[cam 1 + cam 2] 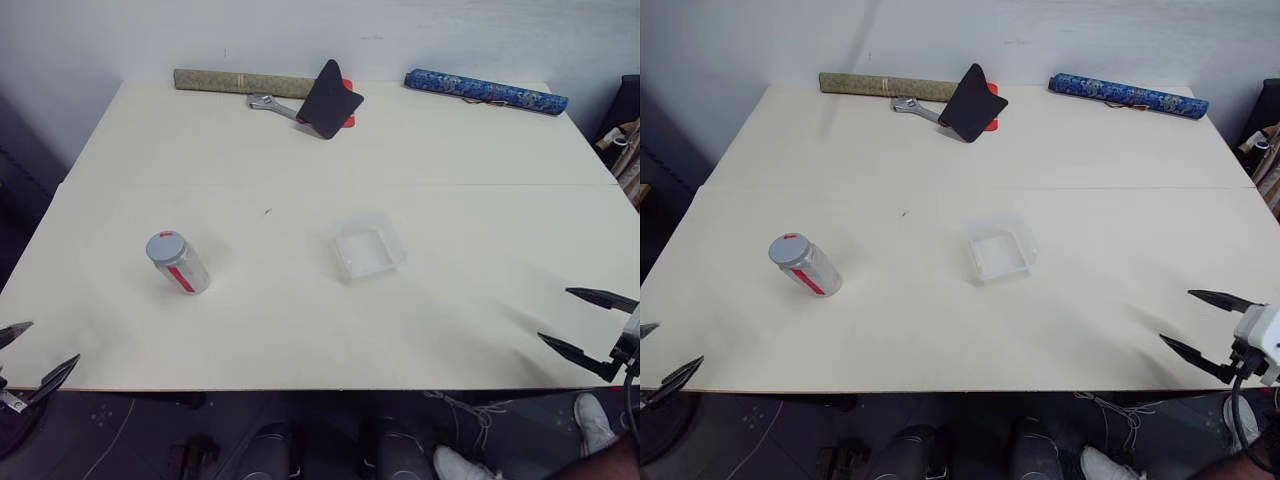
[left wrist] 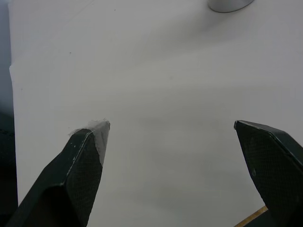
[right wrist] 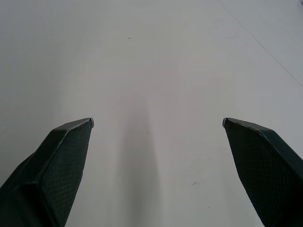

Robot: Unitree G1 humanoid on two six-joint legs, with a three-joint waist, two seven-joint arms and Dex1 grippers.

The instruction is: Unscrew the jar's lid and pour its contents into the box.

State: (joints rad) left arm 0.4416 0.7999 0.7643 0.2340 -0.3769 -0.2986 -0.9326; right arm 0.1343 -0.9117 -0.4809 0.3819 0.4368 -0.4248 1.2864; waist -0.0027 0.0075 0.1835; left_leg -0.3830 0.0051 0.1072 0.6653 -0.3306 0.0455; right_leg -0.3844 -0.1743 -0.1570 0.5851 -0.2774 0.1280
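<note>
The silvery jar point(image 1: 178, 263) with a red-and-white stripe stands on the left half of the table point(image 1: 300, 330), its grey lid point(image 1: 165, 246) screwed on top. The jar's bottom edge point(image 2: 229, 4) peeks into the left wrist view. A clear square box point(image 1: 369, 248) sits near the table's middle, to the right of the jar. The contents are hidden inside the jar. My left gripper point(image 1: 35, 352) hovers open at the table's front left corner, well short of the jar. At the front right edge my right gripper point(image 1: 585, 320) is open too, with nothing between its fingers.
Along the far edge lie a tan roll point(image 1: 240, 82), a metal wrench point(image 1: 272, 104), a black pad over something red point(image 1: 331, 100) and a blue patterned roll point(image 1: 486, 91). A seam point(image 1: 480, 185) crosses the tabletop. A person's shoe point(image 1: 460, 465) shows below the front edge.
</note>
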